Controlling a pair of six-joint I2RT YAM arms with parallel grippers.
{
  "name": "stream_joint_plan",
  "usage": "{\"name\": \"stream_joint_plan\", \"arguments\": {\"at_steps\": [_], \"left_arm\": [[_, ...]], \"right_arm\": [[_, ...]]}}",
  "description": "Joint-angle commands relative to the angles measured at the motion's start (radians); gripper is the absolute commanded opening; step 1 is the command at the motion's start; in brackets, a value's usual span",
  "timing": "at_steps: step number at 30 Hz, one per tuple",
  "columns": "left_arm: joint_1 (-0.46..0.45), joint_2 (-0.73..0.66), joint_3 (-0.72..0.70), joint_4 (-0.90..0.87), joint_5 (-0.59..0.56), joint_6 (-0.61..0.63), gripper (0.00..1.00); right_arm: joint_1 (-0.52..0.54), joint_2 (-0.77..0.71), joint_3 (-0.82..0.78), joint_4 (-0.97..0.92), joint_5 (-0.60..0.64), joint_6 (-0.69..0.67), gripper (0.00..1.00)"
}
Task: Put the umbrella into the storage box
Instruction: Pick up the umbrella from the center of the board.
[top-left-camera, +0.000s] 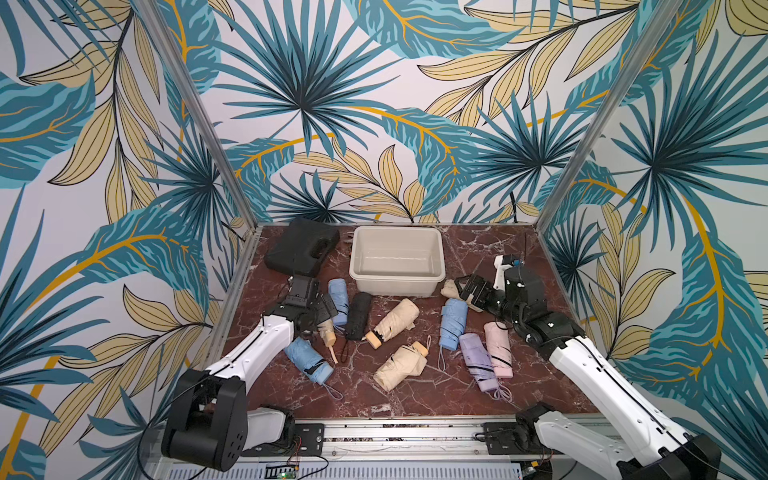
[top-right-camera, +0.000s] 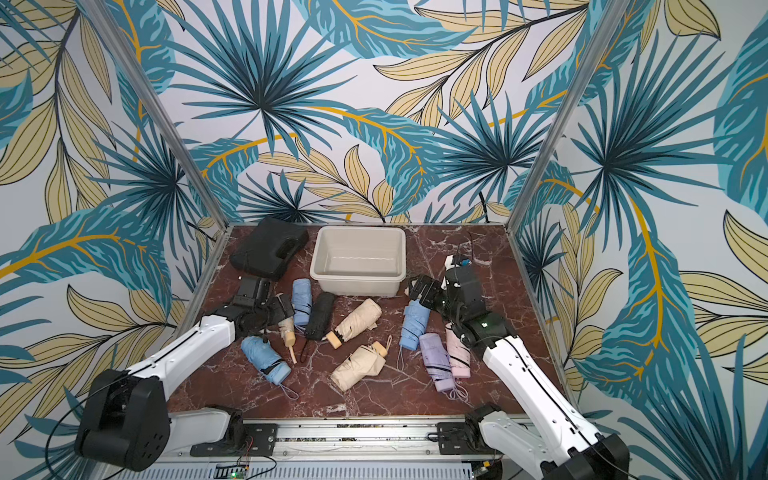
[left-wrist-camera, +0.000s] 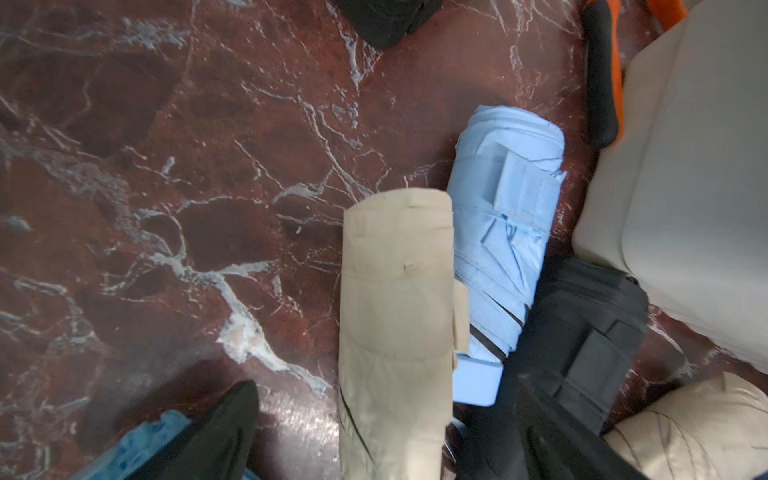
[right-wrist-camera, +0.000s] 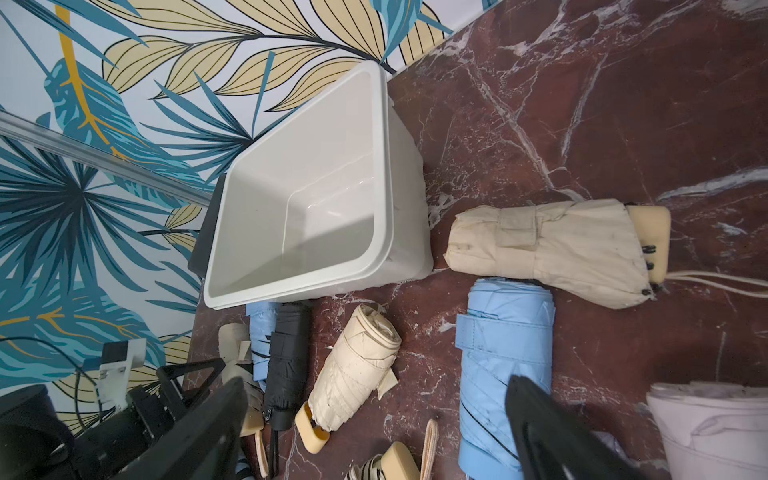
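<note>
Lying front-to-back, beige umbrella, handle pointing frontward, storage box crosswise

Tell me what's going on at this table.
The job is getting folded umbrellas into the off-white storage box, which has nothing in it yet. All the umbrellas lie on the marble table. The left gripper is open with a beige umbrella between its jaws, not gripped. The right gripper is open too, poised above umbrellas beside the box and holding nothing.
</note>
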Motion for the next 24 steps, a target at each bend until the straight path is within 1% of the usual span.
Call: {"name": "stream_joint_plan", "arguments": {"at_steps": [1,5,8,11,13,15,18,24], "left_arm": [[-0.004,0.051,0.053,0.019,-0.075,0.043,0.98],[-0.005,0.109,0.076,0.065,-0.105,0.067,0.88],[-0.005,0.154,0.089,0.075,-0.128,0.071,0.87],[-0.005,0.192,0.096,0.111,-0.119,0.072,0.85],[-0.004,0.213,0.104,0.123,-0.114,0.067,0.82],[-0.005,0.226,0.107,0.131,-0.118,0.066,0.75],[-0.005,0.241,0.109,0.127,-0.134,0.069,0.67],[-0.003,0.250,0.104,0.090,-0.179,0.081,0.43]], "right_arm": [[0.008,0.009,0.020,-0.038,0.027,-0.021,0.99],[0.010,0.016,0.020,-0.035,0.028,-0.025,0.99],[0.011,0.020,0.023,-0.032,0.024,-0.024,0.99],[0.010,0.024,0.022,-0.026,0.020,-0.020,0.99],[0.010,0.030,0.025,-0.019,0.009,-0.020,0.99],[0.012,0.034,0.028,-0.018,-0.003,-0.019,0.99],[0.012,0.034,0.029,-0.018,-0.006,-0.021,0.99],[0.013,0.028,0.031,-0.033,-0.001,-0.022,0.99]]}}
